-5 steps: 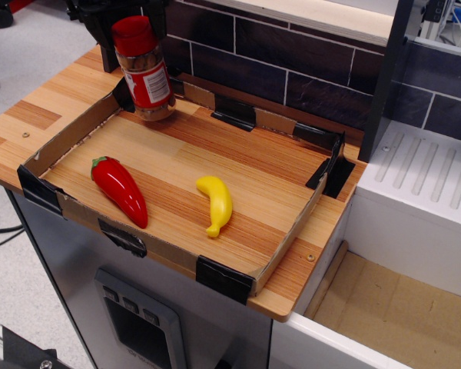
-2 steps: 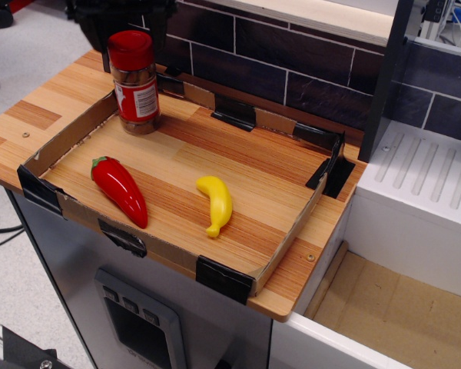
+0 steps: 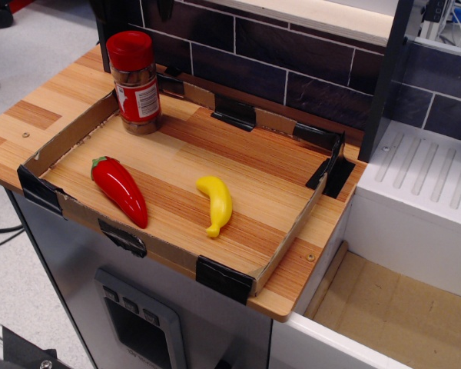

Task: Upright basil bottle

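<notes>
Nearest you on the worktop, inside the cardboard-edged tray: red chili pepper at near left, yellow banana to its right near the tray's middle. Neither has moved over the last second, and both are well apart from the bottle.

Far left corner of the tray: the basil bottle now stands upright on its base, red cap on top. A second ago it hung tilted in the air under the gripper; 0.4 s ago it was already set down with the dark gripper body just above the cap. Now that body has pulled up and away, and only dark parts show at the top edge behind the bottle. Nothing touches the bottle, so it reads as released and standing on its own. I'd judge the task essentially done; you only need to clear the arm.

Bottle look: clear cylinder, brownish contents, red-and-white label facing near, no visible lean, just beside the tray's left and far walls.

Gripper: mostly out of frame, so you can't tell how wide it is.
</notes>
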`<state>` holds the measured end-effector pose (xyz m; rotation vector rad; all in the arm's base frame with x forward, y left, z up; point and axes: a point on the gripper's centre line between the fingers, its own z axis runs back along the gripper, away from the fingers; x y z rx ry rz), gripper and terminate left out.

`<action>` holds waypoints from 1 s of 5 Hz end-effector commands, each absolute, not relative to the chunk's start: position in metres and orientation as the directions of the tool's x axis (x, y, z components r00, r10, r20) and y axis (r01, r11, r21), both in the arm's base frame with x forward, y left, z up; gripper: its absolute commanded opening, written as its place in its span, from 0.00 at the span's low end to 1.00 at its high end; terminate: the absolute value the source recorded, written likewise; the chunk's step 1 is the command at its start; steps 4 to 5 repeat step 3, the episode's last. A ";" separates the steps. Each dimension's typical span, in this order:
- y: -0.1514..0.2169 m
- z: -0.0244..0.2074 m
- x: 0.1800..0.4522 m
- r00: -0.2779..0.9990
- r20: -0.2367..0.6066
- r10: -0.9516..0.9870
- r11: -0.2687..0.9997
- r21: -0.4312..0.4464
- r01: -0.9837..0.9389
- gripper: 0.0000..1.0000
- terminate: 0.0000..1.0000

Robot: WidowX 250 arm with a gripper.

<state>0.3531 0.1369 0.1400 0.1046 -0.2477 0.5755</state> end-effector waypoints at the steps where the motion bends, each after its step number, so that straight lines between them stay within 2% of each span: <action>1: 0.140 0.194 0.351 0.794 0.325 0.514 0.845 -0.032 -0.534 1.00 0.00; 2: 0.140 0.194 0.351 0.794 0.325 0.514 0.845 -0.032 -0.534 1.00 0.00; 3: 0.140 0.194 0.351 0.794 0.325 0.514 0.845 -0.032 -0.534 1.00 1.00; 5: 0.140 0.194 0.351 0.794 0.325 0.514 0.845 -0.032 -0.534 1.00 1.00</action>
